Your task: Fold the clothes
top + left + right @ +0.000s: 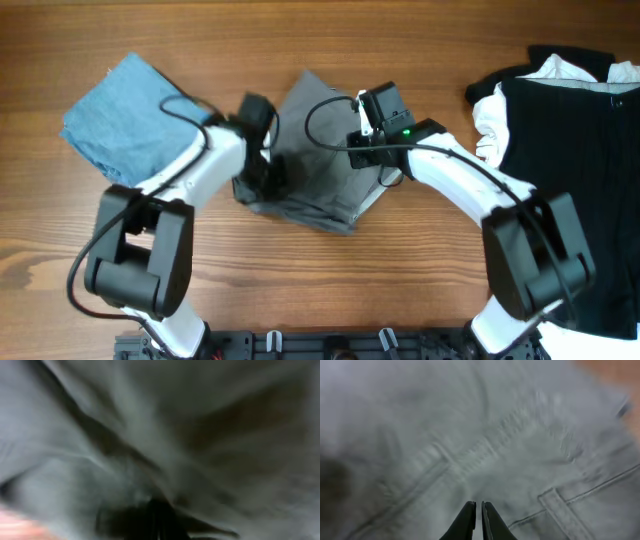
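Item: mid-grey cotton shorts (315, 160), crumpled, centre of wooden surface (400, 50).
Left end effector (265, 168): closed at left edge, grip unconfirmed.
Right end effector (478, 507): closed, empty, over the fabric.
Handling: pinch opposite edges, lift evenly.

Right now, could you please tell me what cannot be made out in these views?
Left gripper: overhead, its own wrist covers the tips; left wrist view is only blurred cloth, so any hold on the grey shorts is unclear.
Black garment: cut off by the overhead view's right edge.
White piece: overhead, mostly covered by the black garment.
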`<control>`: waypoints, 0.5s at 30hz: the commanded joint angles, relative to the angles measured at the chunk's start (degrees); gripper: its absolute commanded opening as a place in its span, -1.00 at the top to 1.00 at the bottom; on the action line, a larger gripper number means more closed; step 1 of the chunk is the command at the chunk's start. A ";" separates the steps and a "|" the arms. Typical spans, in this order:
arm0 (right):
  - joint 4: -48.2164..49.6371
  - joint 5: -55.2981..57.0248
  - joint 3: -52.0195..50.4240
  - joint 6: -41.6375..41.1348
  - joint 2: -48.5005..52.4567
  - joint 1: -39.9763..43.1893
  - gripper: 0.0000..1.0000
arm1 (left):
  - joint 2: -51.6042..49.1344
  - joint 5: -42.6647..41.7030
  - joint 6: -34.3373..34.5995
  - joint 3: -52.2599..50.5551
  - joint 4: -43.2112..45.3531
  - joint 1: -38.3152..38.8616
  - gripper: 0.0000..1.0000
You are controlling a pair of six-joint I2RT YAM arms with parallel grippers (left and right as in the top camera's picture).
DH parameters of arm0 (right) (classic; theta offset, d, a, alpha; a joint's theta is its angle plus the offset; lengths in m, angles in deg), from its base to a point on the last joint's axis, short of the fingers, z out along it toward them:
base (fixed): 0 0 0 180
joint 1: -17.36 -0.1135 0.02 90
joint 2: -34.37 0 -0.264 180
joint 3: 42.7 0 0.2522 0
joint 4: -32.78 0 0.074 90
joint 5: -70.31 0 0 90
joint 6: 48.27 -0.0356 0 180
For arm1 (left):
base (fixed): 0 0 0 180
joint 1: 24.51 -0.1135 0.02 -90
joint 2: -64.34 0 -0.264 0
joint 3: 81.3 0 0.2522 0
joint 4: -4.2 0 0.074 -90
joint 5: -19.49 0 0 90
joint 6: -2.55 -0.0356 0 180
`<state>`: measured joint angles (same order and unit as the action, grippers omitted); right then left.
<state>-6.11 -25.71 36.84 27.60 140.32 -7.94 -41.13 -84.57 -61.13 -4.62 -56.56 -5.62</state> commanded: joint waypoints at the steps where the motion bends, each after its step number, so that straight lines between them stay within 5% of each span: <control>1: -2.51 -6.43 0.48 -1.11 2.27 1.18 0.84 | -0.50 -0.33 8.94 -6.99 5.46 -0.33 0.92; 8: -6.84 -7.61 0.50 -3.72 2.14 1.16 0.84 | -0.50 3.15 14.40 -8.26 14.29 -7.39 0.92; 15: -5.73 -10.60 0.55 3.43 0.50 1.16 0.81 | -0.48 -9.22 3.54 -4.63 21.24 -17.70 0.89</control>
<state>-12.62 -33.40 36.84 27.19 141.63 -6.72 -40.23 -90.60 -50.99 -11.57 -34.40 -19.49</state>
